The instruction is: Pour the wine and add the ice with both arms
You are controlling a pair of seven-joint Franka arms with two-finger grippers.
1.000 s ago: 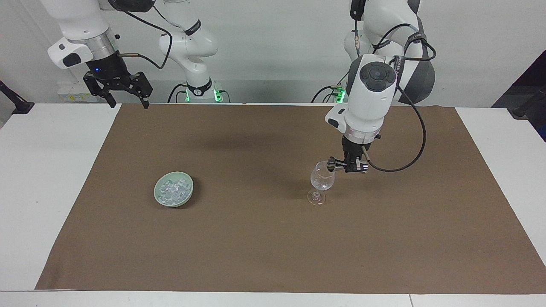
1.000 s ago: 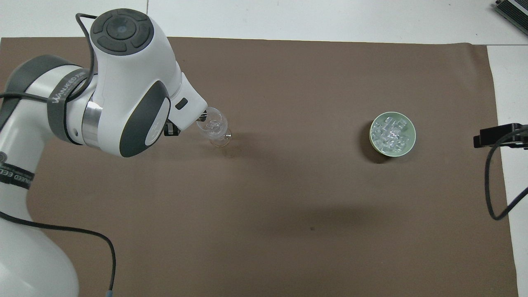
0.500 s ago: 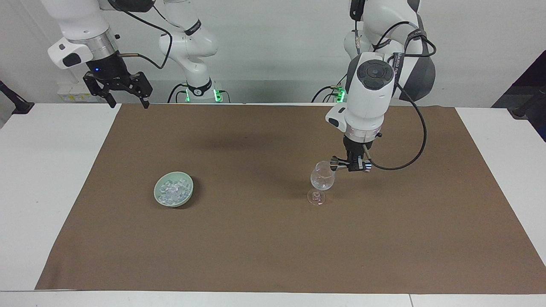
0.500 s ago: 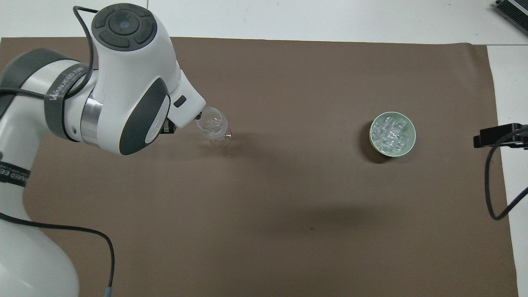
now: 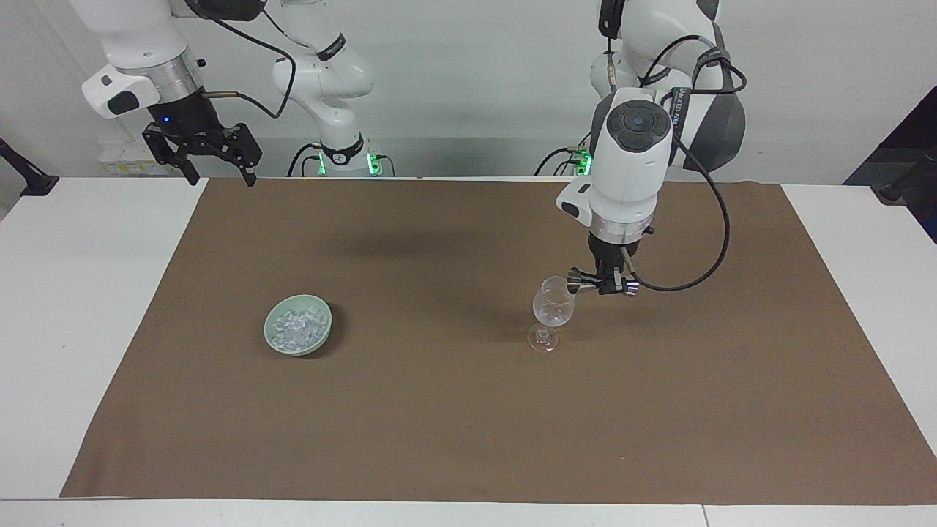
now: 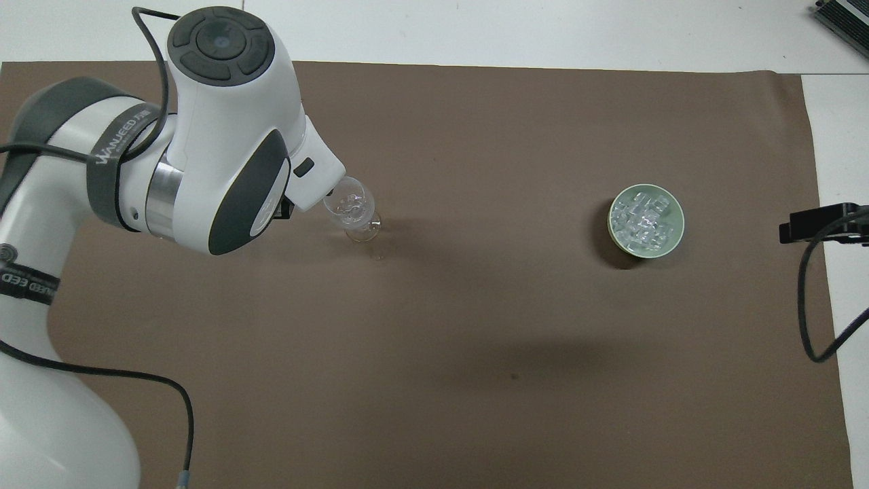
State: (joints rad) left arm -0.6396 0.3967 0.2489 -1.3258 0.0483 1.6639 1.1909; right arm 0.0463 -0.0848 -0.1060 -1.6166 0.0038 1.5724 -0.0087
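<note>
Gripping: the left claw (image 5: 605,287) sits pinched tight at the rim of the wine glass (image 5: 553,306), right of centre in the facing view; whether the fingertips actually clamp the glass wall cannot be told.
Left arm: reaches down from the upper right of the facing view; in the overhead view its white wrist covers the claw, beside the wine glass (image 6: 352,207) at centre left.
Wine glass: clear, stemmed, upright, its foot on the brown mat (image 5: 468,410).
Right claw: the right claw (image 5: 217,176) hangs in the upper left of the facing view, over the mat's corner, fingers spread wide and holding nothing; this arm waits.
Ice: the ice (image 5: 296,327) lies heaped in a pale green bowl (image 5: 272,338), left of centre in the facing view, well apart from the glass.
Ice, overhead: the ice (image 6: 643,221) shows at centre right, in the bowl (image 6: 672,241).
Desk: white desk (image 5: 80,307) under the mat.
</note>
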